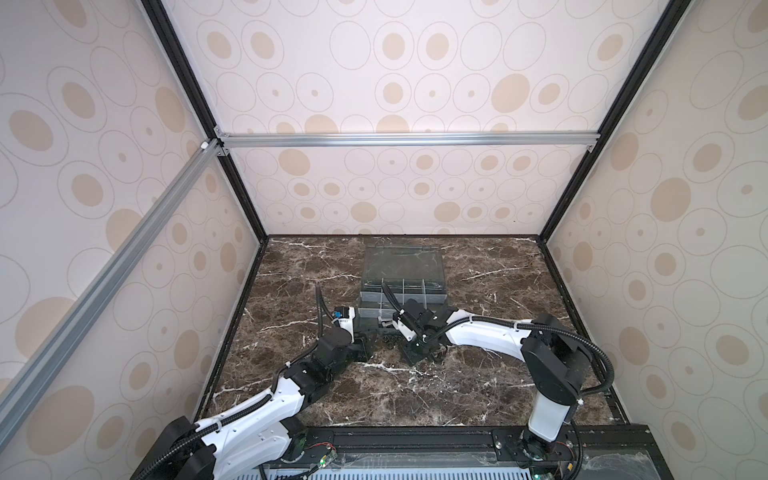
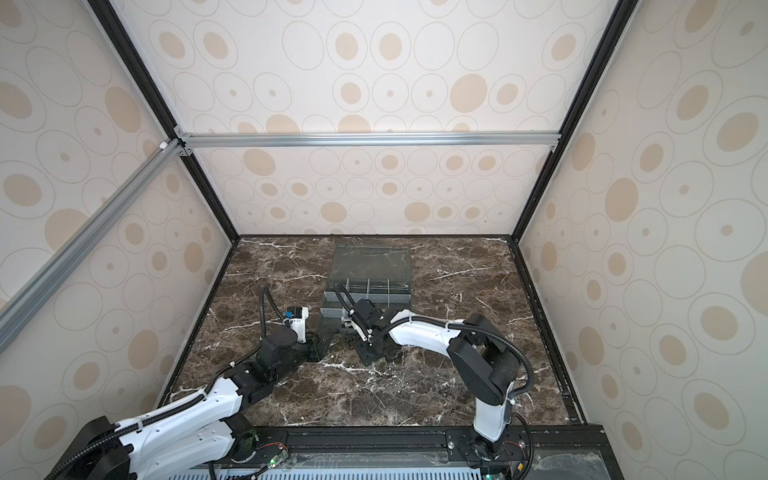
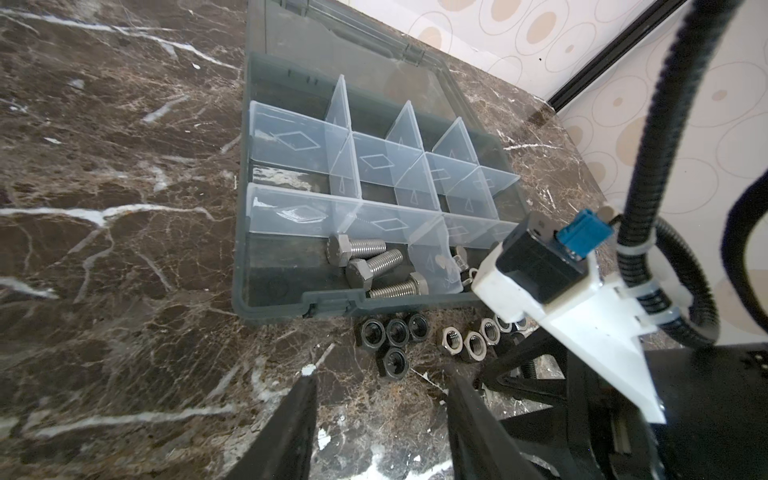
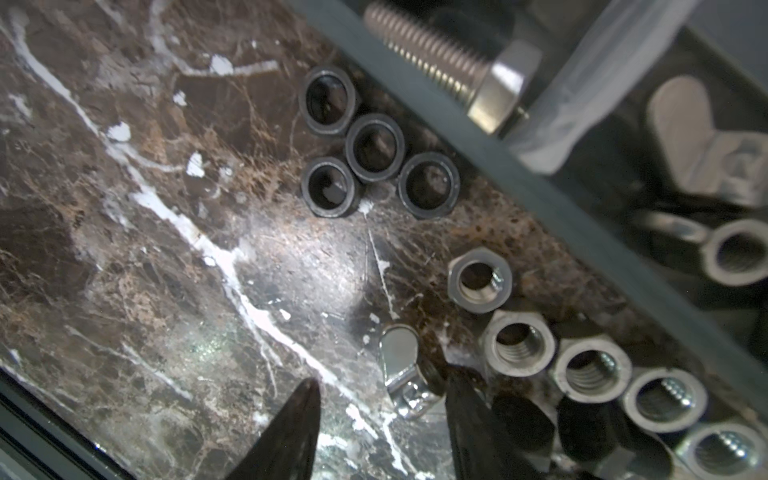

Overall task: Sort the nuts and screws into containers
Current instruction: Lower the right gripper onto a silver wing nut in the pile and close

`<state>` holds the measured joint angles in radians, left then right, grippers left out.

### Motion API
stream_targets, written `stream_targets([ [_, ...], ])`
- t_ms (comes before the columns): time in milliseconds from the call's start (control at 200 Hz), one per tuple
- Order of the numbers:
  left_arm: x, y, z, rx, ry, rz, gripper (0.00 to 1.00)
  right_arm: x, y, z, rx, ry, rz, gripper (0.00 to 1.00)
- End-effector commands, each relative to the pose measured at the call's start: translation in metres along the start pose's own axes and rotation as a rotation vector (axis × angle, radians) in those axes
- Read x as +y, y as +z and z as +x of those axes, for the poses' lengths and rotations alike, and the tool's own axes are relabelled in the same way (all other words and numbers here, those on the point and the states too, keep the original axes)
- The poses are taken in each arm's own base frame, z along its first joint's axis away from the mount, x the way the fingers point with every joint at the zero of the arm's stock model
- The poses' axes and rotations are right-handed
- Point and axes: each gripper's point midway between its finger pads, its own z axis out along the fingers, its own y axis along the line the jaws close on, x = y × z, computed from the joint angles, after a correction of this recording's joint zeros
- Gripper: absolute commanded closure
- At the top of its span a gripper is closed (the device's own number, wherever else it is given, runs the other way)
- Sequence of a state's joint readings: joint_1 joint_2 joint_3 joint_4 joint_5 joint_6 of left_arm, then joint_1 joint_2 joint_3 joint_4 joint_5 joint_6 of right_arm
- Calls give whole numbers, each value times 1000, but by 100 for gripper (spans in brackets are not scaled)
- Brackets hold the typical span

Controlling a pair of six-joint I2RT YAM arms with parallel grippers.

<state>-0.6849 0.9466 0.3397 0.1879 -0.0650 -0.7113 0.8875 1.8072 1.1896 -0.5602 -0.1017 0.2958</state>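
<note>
The dark grey organizer box lies open, its containers formed by clear dividers. Three screws lie in a near cell, and wing nuts in the cell beside it. On the marble in front of the box lie several black nuts and a row of silver nuts. My left gripper is open just short of the black nuts, holding nothing. My right gripper is open low over the table. A silver wing nut lies between its jaws, against one finger.
In both top views the box sits mid-table with its clear lid folded back. Both arms meet at the loose nuts in front of it. Patterned walls enclose the dark marble table.
</note>
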Motion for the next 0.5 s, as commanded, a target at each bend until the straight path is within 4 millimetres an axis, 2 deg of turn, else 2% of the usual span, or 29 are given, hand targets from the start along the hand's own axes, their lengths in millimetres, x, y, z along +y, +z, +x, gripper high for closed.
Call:
stream_targets([
  [0, 6, -3, 1, -7, -11, -27, 48, -1, 3, 3, 38, -48, 23, 48],
  [270, 6, -5, 0, -14, -14, -26, 48, 0, 10, 1, 52, -59, 20, 48],
  [495, 7, -5, 0, -16, -10, -28, 48, -5, 12, 13, 79, -57, 40, 51],
])
